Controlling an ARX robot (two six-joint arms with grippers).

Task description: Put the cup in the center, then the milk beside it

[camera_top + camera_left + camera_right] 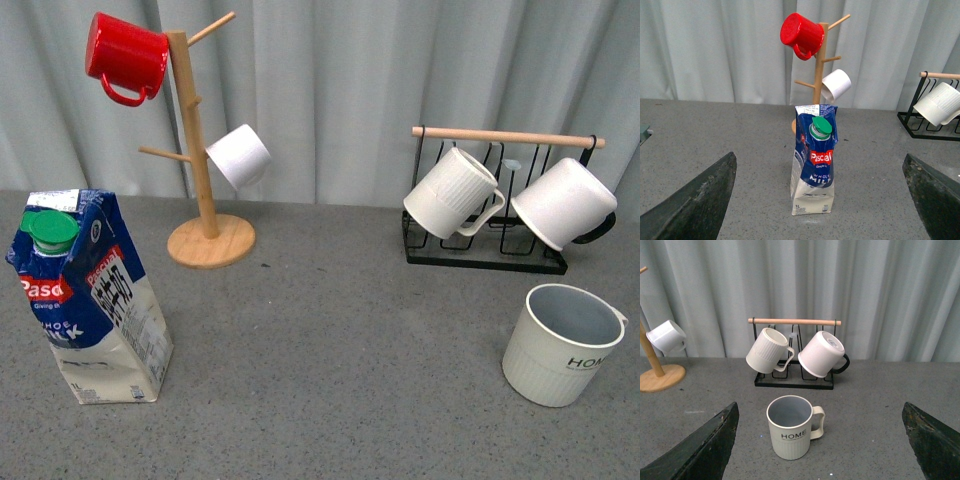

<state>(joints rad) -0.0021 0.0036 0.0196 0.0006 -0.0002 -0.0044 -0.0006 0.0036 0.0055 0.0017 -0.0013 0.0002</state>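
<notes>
Cup [791, 432] first: the off-white "HOME" mug stands upright on the grey tabletop [870, 390] straight ahead of my right gripper [820, 404], near it but not touching. Its open mouth shows a grey-blue inside and its handle is turned to my right. That gripper's jaws are spread wide and hold nothing.

My left gripper [818, 155] is likewise spread wide, gripping nothing. Straight ahead of it, apart from both fingers [695, 200], the Pascal whole milk carton [814, 165] stands on its base with its green cap [821, 126] facing me. The carton and the cup sit well apart, each before its own gripper.

Just behind the carton, farther from my left gripper, rises a wooden mug tree [821, 60]. A red mug [801, 34] hangs at its top and a small white mug [836, 85] on a lower peg.

Beyond the cup, farther from my right gripper, sits a black wire rack [790, 382] topped by a wooden bar [795, 321]. It carries a ribbed white mug [768, 351] and a smooth white mug with a black handle [821, 354], both tilted.

Farthest back, a pale pleated curtain [330, 80] closes off the scene.
</notes>
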